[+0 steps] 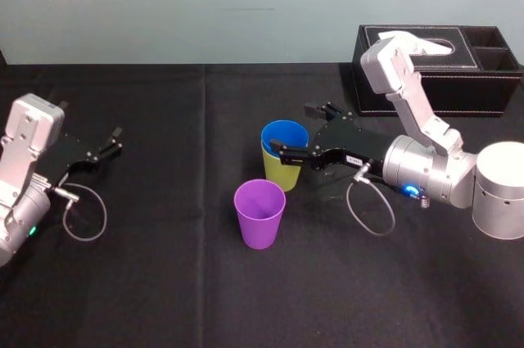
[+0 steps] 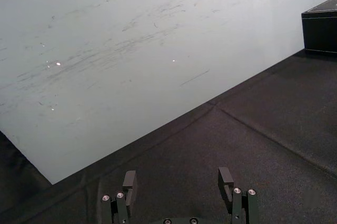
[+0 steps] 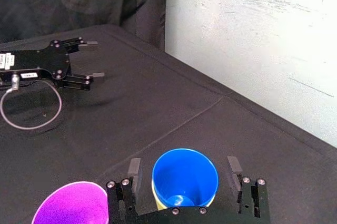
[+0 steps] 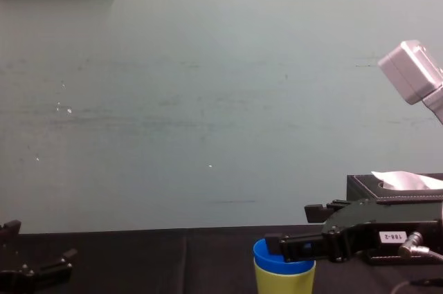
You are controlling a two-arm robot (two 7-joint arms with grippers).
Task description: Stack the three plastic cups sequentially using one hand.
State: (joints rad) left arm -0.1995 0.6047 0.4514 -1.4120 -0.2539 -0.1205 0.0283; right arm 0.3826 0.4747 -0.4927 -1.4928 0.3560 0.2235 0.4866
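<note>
1. Plainly, one bit of writing can be read: a small white label (image 4: 396,236) on the right gripper's black body appears to say "188-2".
2. The right gripper (image 1: 292,128) reaches in from the right to the middle of the table. Its long black fingers (image 3: 134,170) are set apart, one on either side of the blue cup (image 3: 184,176). A narrow gap shows on each side, so it clasps nothing.
3. The blue cup sits nested inside the yellow-green cup (image 1: 282,172), its rim standing just above the other's. Both are upright.
4. The purple cup (image 1: 260,215) stands alone, mouth up, near the pair but apart from it, closer to the robot and towards its left.
5. All three cups are smooth plastic, tapered, and wider at the mouth.
6. The left gripper (image 1: 115,140) hovers above the table's left side, well apart from the cups, with its fingers spread and nothing between them.
7. A black cloth (image 1: 164,282) with fold lines covers the table. A black tissue box (image 1: 491,78) with pale stitched edges stands at the far right, and a white tissue (image 1: 417,41) pokes out of it.
</note>
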